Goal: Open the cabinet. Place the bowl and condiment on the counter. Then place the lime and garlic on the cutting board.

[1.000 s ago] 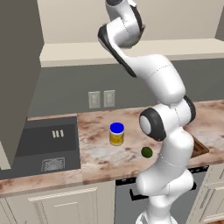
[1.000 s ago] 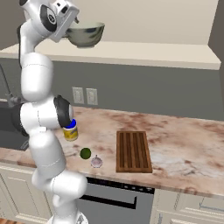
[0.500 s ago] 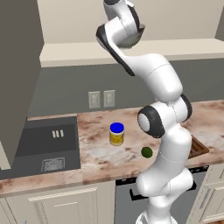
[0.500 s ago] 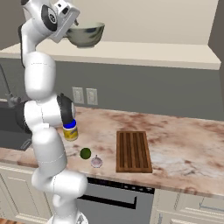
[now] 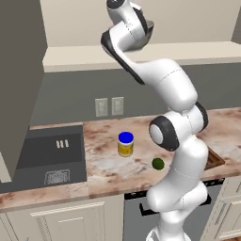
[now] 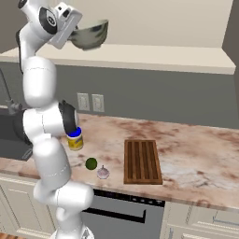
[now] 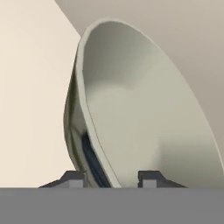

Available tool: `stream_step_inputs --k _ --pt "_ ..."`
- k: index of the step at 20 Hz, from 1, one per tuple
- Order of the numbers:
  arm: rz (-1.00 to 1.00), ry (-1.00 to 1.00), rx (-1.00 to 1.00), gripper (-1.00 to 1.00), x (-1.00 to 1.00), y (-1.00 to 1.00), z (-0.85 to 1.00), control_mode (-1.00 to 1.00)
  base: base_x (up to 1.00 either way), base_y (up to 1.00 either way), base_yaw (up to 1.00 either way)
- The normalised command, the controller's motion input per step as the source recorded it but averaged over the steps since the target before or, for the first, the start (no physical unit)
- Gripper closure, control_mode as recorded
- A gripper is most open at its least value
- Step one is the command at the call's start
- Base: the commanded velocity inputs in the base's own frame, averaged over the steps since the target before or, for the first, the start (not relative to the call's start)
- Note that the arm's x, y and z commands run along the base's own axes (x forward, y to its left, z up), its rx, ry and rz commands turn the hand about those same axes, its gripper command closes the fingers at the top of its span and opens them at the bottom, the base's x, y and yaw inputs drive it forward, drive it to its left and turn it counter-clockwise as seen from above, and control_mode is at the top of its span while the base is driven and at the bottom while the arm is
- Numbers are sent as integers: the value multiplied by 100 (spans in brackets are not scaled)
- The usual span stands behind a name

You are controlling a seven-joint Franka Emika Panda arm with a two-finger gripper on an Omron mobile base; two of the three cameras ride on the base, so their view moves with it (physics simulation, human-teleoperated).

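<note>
Bowl, wide rounded greyish-cream ceramic [image 6: 89,35], glazed smooth, hangs tilted, lifted clear of the cream cabinet shelf; gripper [image 7: 111,178] jaws straddle its rim, narrower than a second ago, grasp uncertain. Blue-lidded yellow jar [image 5: 125,144], glossy green lime [image 5: 157,163], pale garlic bulb [image 6: 102,172] near the marbled worktop's [image 6: 196,163] front edge, unmoved.

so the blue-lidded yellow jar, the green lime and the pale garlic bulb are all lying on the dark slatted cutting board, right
Not quite. The blue-lidded yellow jar, green lime and pale garlic bulb rest on the marbled stone counter, left of the dark slatted cutting board, as the right base view shows.
</note>
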Motion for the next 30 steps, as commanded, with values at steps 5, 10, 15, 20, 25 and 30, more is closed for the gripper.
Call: stream_step_inputs --k 5,10,15,20,25,30 --pt "0 -7 0 100 -95 -15 0 -100 0 0 0" --pt "0 -4 0 100 -100 -40 0 -100 0 0 0" --pt "0 0 0 100 -100 -57 -18 -100 0 0 0" --pt "0 0 2 100 -100 -55 -39 -100 0 0 0" --pt "2 0 5 100 -100 -50 -48 -100 0 0 0" --pt "7 14 4 100 -98 -43 -89 -100 0 0 0"
